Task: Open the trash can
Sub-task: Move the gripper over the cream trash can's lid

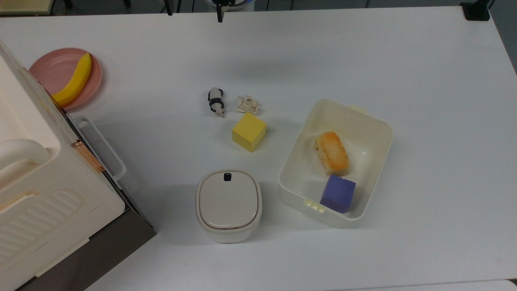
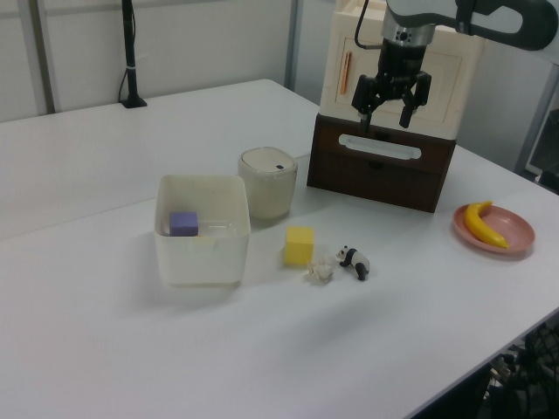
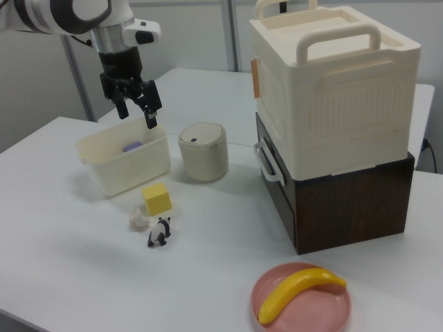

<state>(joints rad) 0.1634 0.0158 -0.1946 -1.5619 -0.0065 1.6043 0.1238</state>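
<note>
We are finding the trash can [image 1: 229, 205] standing near the bench's [image 1: 424, 60] front edge as the top view frames it, lid closed flat, its black button [image 1: 227, 176] on the rim's far side. Just beside it, toward the top view's right, a cream tub [image 1: 375, 121] is holding a purple cube [image 1: 338, 193] and a bread piece [image 1: 332, 152]. Farther in, a yellow cube [image 1: 249, 131], a panda figure [image 1: 216, 101] and a paper wad [image 1: 247, 104] are sitting mid-bench. We are seeing the end effector [image 2: 389, 109] hanging high, fingers spread and holding nothing, well apart from the trash can.
</note>
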